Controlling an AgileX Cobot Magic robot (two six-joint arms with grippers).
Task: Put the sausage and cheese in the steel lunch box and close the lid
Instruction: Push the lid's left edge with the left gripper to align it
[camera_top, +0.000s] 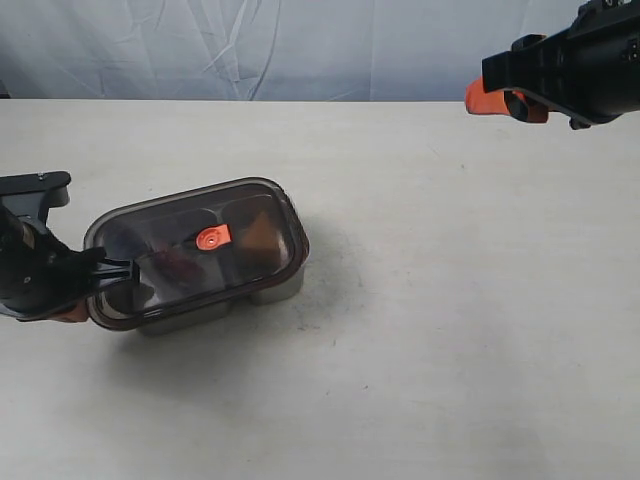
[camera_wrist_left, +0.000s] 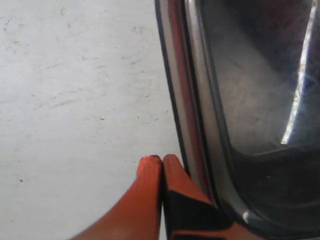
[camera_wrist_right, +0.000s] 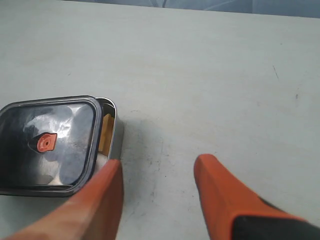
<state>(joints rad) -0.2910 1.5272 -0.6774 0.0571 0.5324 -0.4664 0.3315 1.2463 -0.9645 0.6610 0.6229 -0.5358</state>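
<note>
Closing step: lid (camera_top: 200, 243) askew on lunch box (camera_top: 276, 293) near worktop's (camera_top: 450, 320) left edge (cheese (camera_wrist_right: 105, 132) showing); closed left end effector (camera_wrist_left: 161, 163) should nudge it square; right end effector (camera_wrist_right: 160, 164) gapes open.

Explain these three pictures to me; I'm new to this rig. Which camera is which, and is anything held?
This is a robot with two arms, each ending in an orange-tipped gripper. The wide picture comes from a camera off the arms; the other two from a camera on each wrist. On the table stands the steel lunch box, the dark lid lying over it but shifted, leaving one end uncovered where the cheese shows. The sausage shows reddish through the lid. The left gripper is shut, empty, beside the lid's rim. The right gripper hangs open, holding nothing.
</note>
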